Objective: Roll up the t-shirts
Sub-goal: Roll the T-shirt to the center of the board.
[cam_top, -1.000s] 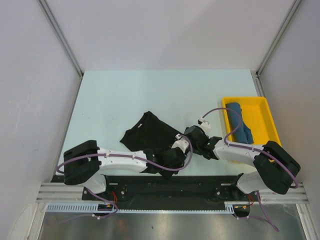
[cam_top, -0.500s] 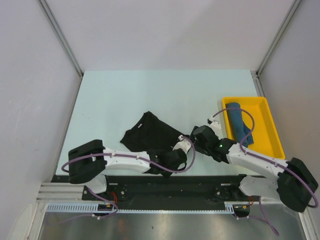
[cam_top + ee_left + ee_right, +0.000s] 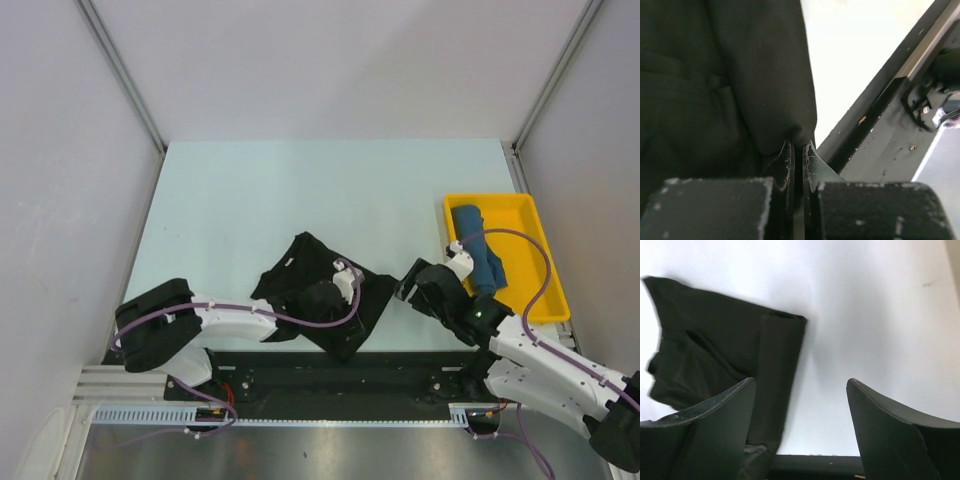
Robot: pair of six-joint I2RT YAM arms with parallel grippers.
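Note:
The black t-shirt (image 3: 300, 270) lies crumpled at the near middle of the table, one flap reaching right and down over the front edge. My left gripper (image 3: 330, 298) sits on it, shut on a fold of the black cloth (image 3: 725, 85), which is pinched at the fingertips (image 3: 810, 152). To the right of the shirt, my right gripper (image 3: 407, 285) is open and holds nothing. In the right wrist view, the black t-shirt (image 3: 725, 345) lies left of that gripper (image 3: 800, 385), above bare table. The teal-blue t-shirt (image 3: 468, 222) lies rolled in the yellow tray (image 3: 525, 240).
The yellow tray stands at the table's right edge. A black rail (image 3: 400, 365) runs along the near table edge and shows in the left wrist view as the rail (image 3: 890, 100). White walls enclose the table on three sides.
My left gripper shut on the black shirt and shifted it a little, spreading a flap toward the right and front edge. The right arm drew back to the right, still open.

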